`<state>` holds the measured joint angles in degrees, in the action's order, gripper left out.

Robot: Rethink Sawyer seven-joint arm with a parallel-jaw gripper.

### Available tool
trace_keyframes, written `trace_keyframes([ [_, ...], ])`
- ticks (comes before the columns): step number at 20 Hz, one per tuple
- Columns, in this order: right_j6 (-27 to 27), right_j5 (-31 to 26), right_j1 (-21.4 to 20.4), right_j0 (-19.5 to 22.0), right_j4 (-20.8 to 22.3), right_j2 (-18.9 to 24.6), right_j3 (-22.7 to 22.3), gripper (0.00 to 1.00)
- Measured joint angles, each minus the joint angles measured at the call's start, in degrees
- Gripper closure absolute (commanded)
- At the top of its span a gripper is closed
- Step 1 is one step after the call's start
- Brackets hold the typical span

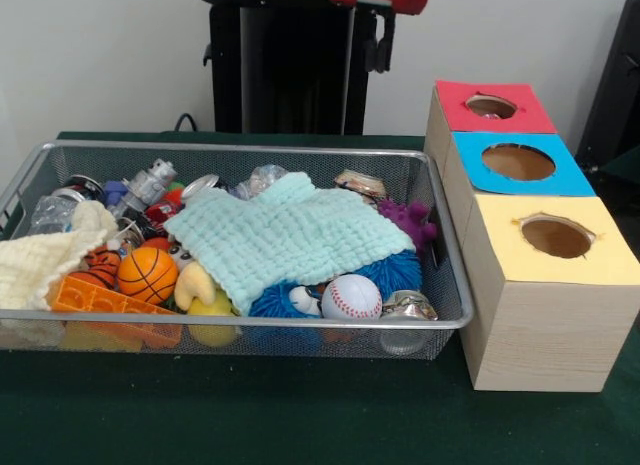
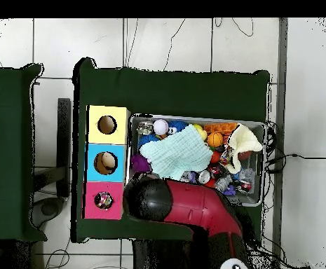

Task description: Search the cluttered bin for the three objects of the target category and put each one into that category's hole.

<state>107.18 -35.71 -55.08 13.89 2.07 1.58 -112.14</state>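
1. A silver wire mesh bin (image 1: 230,320) sits on a green bench (image 1: 250,415), packed with toys.
2. A mint-green waffle cloth (image 1: 290,235) covers the middle of the pile; a cream knitted cloth (image 1: 45,260) drapes over one end.
3. No spotted fabric scraps show in the pile.
4. The red-panel hole (image 1: 491,107) holds something spotted, possibly a scrap.
5. The red arm (image 2: 193,207) hangs over the bin's edge; its hand is hidden, so I cannot tell its state.

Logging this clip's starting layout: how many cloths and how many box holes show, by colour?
Cloths: 2, mint-green cloth, cream cloth
Holes: 3, red-panel hole, blue-panel hole, yellow-panel hole
Total: 5
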Motion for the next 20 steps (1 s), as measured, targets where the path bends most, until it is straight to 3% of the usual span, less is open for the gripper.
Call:
trace_keyframes([
  [10, 0.0, 0.0, 1.4, 6.7, 6.1, 6.2, 0.4, 1.00],
  [11, 0.0, 0.0, 1.4, 7.0, 7.1, 7.2, 0.4, 0.00],
  [20, 0.0, 0.0, 1.4, 7.2, 9.6, 9.7, 0.7, 0.00],
])
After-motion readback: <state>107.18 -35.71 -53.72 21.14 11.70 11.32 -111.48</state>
